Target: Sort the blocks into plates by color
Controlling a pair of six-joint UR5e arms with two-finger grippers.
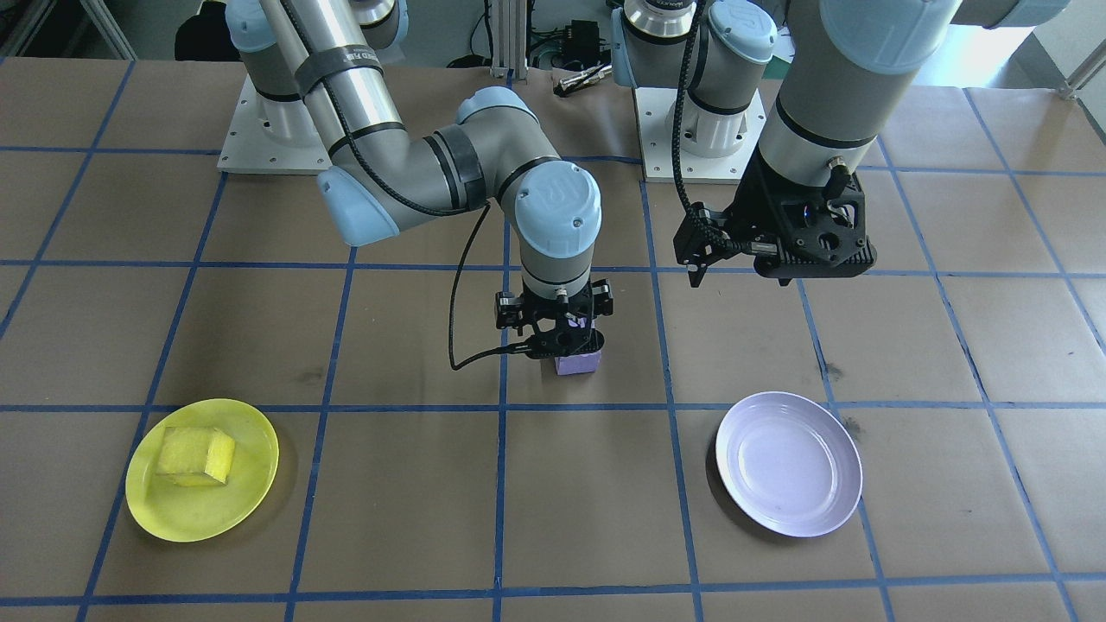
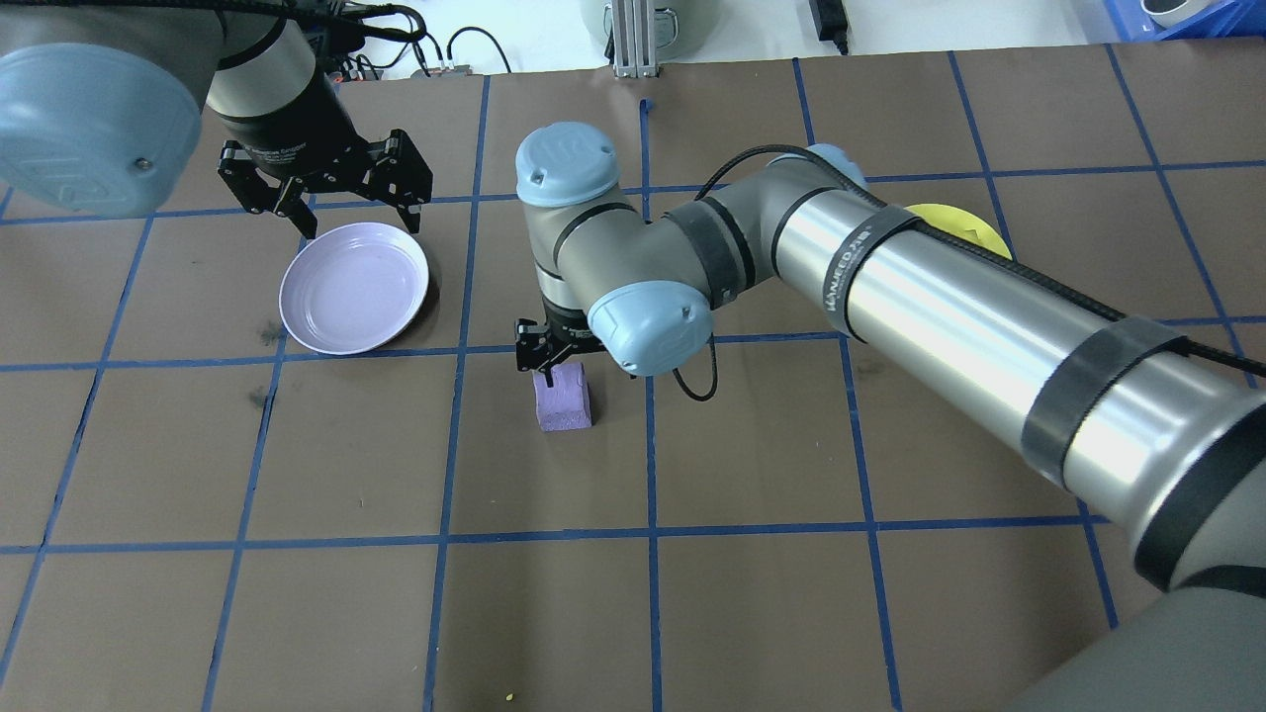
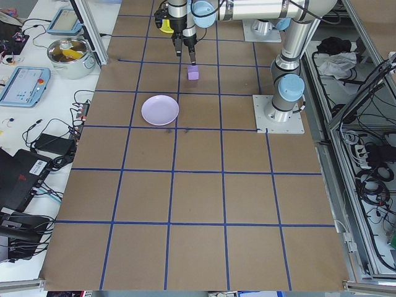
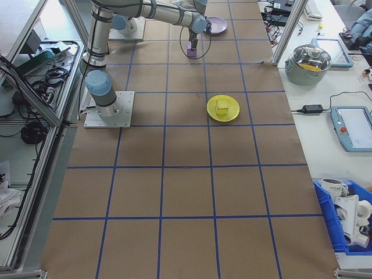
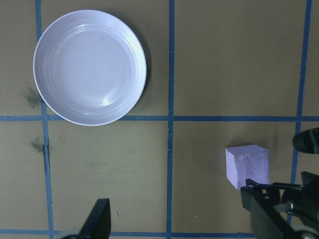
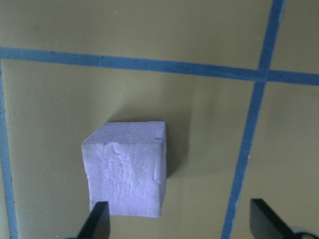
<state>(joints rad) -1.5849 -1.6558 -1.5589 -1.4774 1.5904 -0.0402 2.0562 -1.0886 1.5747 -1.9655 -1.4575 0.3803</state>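
The purple block (image 1: 577,363) (image 2: 562,398) rests on the brown table near its middle. My right gripper (image 2: 554,366) (image 6: 182,221) hangs open right over it, and in the right wrist view one fingertip (image 6: 97,219) overlaps the block's (image 6: 127,169) near corner. The yellow block (image 1: 194,455) lies in the yellow plate (image 1: 207,518) (image 4: 232,113). Nothing lies in the lavender plate (image 1: 788,464) (image 2: 354,287) (image 5: 89,67). Raised above that plate's far rim, my left gripper (image 2: 361,227) (image 5: 184,221) is open and holds nothing.
Blue tape lines divide the table into squares. The arms' white base plates (image 1: 268,138) (image 1: 700,142) stand at the robot's side. A lidded pot (image 4: 311,58) and a tablet (image 4: 351,128) sit on the side bench, with a blue bin (image 4: 349,218) nearby.
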